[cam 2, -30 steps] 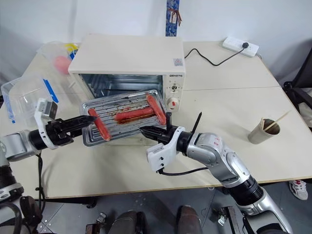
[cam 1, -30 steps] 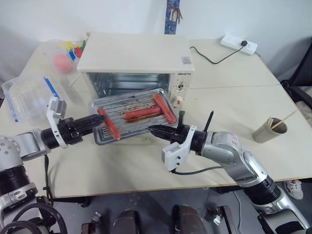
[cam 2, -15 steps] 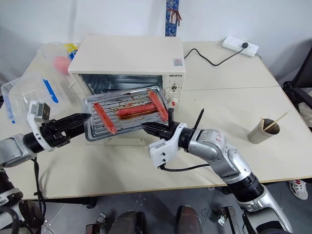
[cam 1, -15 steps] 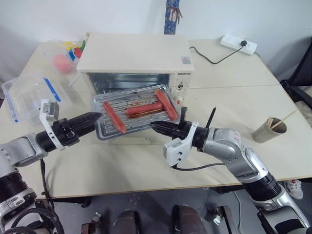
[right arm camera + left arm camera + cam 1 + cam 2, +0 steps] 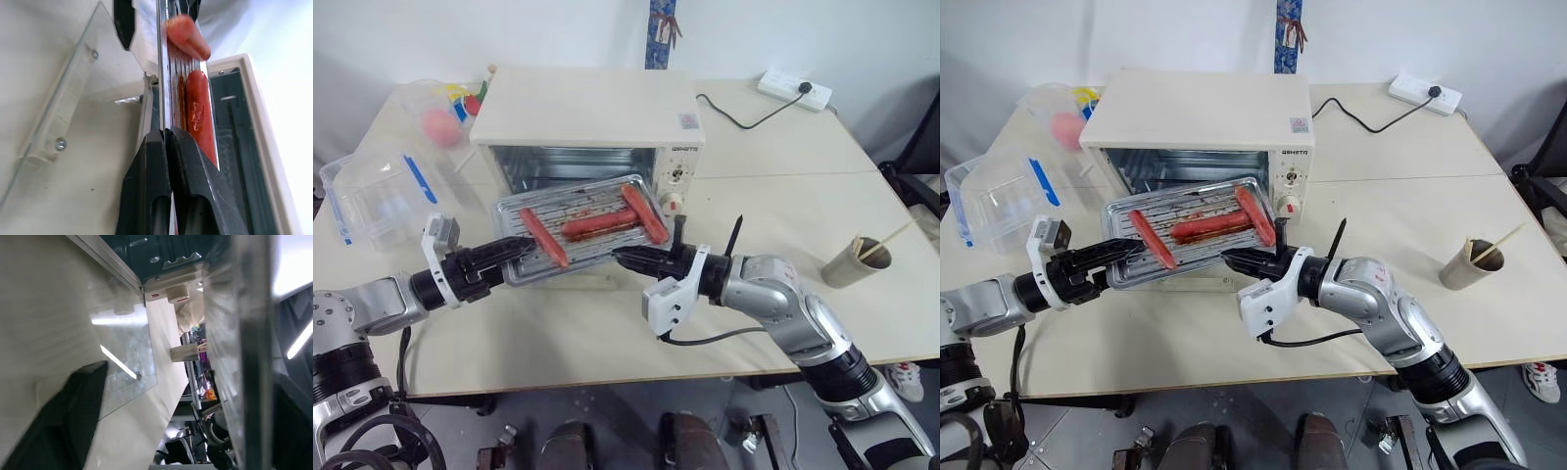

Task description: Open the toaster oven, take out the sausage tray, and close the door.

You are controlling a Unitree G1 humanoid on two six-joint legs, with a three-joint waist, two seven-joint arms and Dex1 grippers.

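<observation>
The sausage tray (image 5: 584, 231), long axis 9-to-3, is pinched at its 4 o'clock edge by the right gripper (image 5: 623, 259); left gripper (image 5: 516, 251), fingers apart, straddles its 8 o'clock corner.

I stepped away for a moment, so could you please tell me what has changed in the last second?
The left gripper backed off the tray's left edge half a second ago and has now come back to it, its fingers either side of the rim. The sausage tray tilted up on the left meanwhile and has levelled out somewhat. The right gripper stayed shut on the tray's right edge, the door lies open, and the toaster oven has not moved.
</observation>
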